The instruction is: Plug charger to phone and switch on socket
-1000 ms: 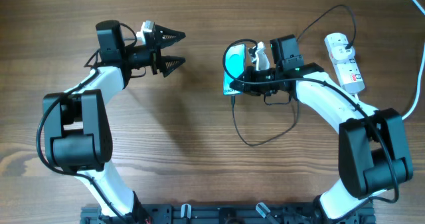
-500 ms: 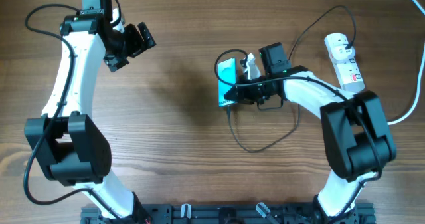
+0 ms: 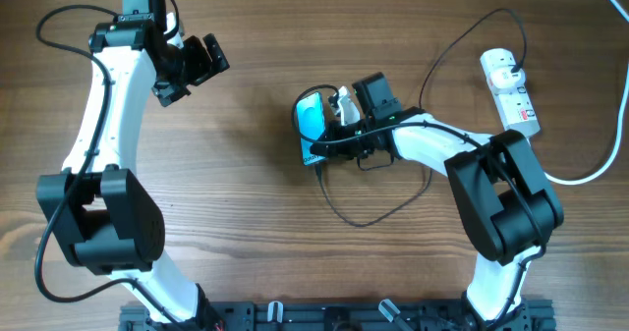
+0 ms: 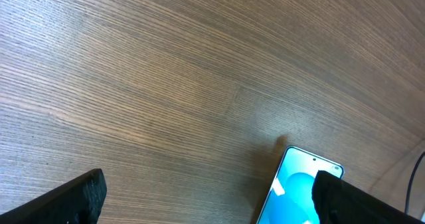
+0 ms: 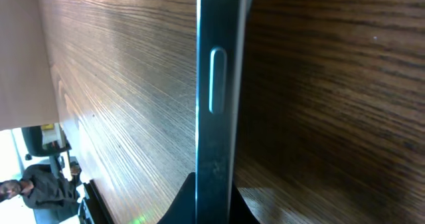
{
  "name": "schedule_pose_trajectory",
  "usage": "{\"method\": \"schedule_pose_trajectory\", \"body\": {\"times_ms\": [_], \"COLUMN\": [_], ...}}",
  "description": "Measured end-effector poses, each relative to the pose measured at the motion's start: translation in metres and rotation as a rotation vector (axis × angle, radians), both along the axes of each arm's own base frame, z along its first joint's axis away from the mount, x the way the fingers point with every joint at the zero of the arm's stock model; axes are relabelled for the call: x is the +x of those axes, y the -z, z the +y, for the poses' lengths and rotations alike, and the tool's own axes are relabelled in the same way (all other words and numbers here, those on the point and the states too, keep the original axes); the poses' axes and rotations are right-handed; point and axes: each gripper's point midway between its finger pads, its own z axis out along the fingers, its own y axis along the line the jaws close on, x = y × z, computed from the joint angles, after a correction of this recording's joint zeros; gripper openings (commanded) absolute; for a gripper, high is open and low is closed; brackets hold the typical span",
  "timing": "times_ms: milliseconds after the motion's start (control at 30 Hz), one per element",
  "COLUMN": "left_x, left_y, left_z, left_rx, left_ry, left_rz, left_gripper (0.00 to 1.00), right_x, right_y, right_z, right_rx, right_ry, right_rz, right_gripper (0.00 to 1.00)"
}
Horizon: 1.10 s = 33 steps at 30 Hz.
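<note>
Table (image 3: pixel 256 203): a wood-grain top is filling the overhead view, with everything resting on it.

Left arm: it is reaching toward the far left corner. The left gripper (image 3: pixel 201 64) is hanging above bare wood with its jaws spread wide and nothing between them. Its wrist camera is showing both dark fingers (image 4: pixel 66 201) at the lower corners of the view, well apart.

Right arm: it is stretching toward the middle of the table. The right gripper (image 3: pixel 339 115) is pinching one long side of the phone with its jaws nearly closed.

Socket (image 3: pixel 511 93): the white strip is lying at the far right, with a thick white cord (image 3: pixel 600 164) curving off the right edge.

Phone (image 3: pixel 313 120): it is sitting near the table's centre, teal screen showing from above and appearing edge-on in the right wrist view (image 5: pixel 212 84).

Charger (image 3: pixel 373 218): the thin black cable is looping in front of the phone and running up to the white adapter (image 3: pixel 504 71) seated in the socket. Its tip seems to be meeting the phone's near end, though this is hard to make out.
</note>
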Motion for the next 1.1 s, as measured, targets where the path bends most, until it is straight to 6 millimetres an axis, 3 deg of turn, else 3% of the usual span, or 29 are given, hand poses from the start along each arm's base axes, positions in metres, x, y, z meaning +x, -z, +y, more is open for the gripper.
{"method": "schedule_pose_trajectory", "body": {"times_ms": [133, 600, 633, 933, 1100], "left_x": [0.0, 0.0, 0.0, 0.0, 0.0], "left_y": [0.0, 0.0, 0.0, 0.0, 0.0], "left_z": [0.0, 0.0, 0.0, 0.001, 0.001], "left_rx": [0.0, 0.0, 0.0, 0.007, 0.007], "left_ry": [0.0, 0.0, 0.0, -0.002, -0.002], "left_rz": [0.001, 0.0, 0.0, 0.001, 0.001], "left_gripper": [1.0, 1.0, 1.0, 1.0, 1.0], "right_x": [0.005, 0.006, 0.006, 0.006, 0.007], "right_y": [0.002, 0.007, 0.007, 0.002, -0.003], "right_z": [-0.002, -0.007, -0.007, -0.005, -0.004], "right_rx": [-0.023, -0.058, -0.056, -0.061, -0.062], "right_ry": [0.023, 0.037, 0.036, 0.034, 0.033], "right_rz": [-0.016, -0.014, -0.013, -0.009, -0.02], "right_gripper": [0.2, 0.43, 0.53, 0.68, 0.86]}}
